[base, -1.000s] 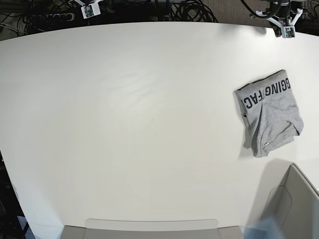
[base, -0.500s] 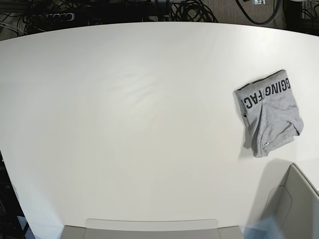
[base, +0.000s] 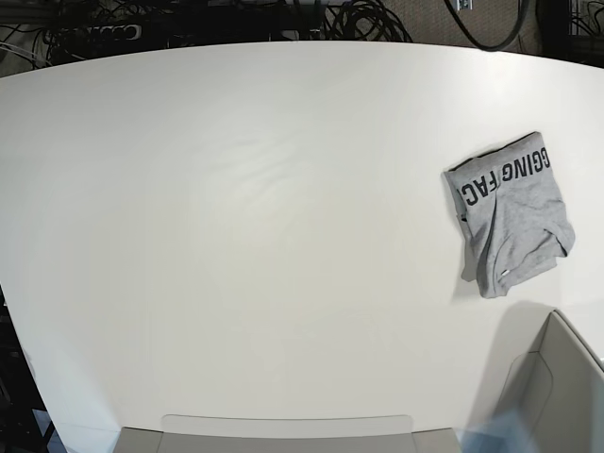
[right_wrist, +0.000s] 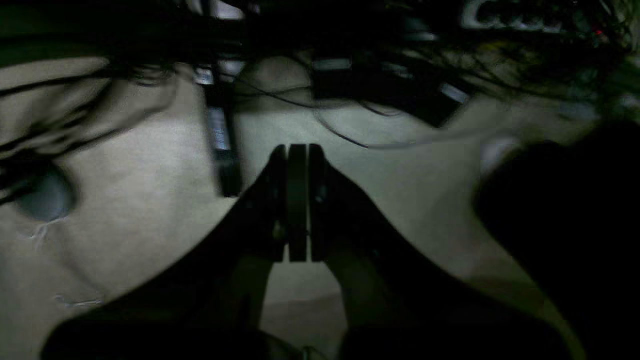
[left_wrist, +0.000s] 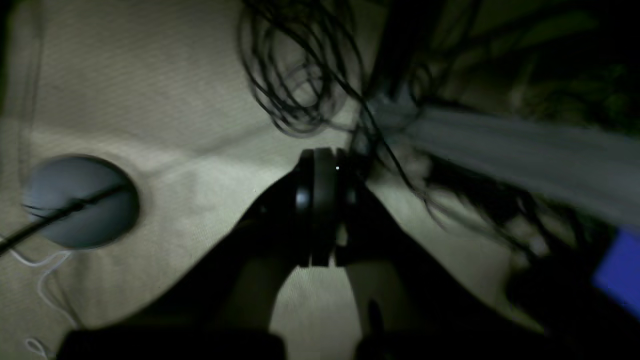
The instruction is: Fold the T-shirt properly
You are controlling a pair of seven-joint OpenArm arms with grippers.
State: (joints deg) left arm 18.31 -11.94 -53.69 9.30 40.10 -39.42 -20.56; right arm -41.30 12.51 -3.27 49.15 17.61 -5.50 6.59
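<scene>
The heather-grey T-shirt (base: pixel 511 216) lies folded into a small bundle at the right side of the white table (base: pixel 245 236), with a strip of black block lettering showing along its top edge. Neither gripper shows in the base view. In the left wrist view my left gripper (left_wrist: pixel 322 210) is shut and empty, over beige floor and black cables. In the right wrist view my right gripper (right_wrist: pixel 297 200) is shut and empty, over floor and cables too. The shirt is out of view in both wrist views.
A grey bin (base: pixel 557 396) stands at the table's front right corner, and a flat grey tray edge (base: pixel 283 429) at the front. Black cables (base: pixel 359 19) and a power strip (base: pixel 99 33) lie behind the table's far edge.
Both arms, seen at the table's far edge a second ago, have drawn back out of the base view. The T-shirt has not moved.
</scene>
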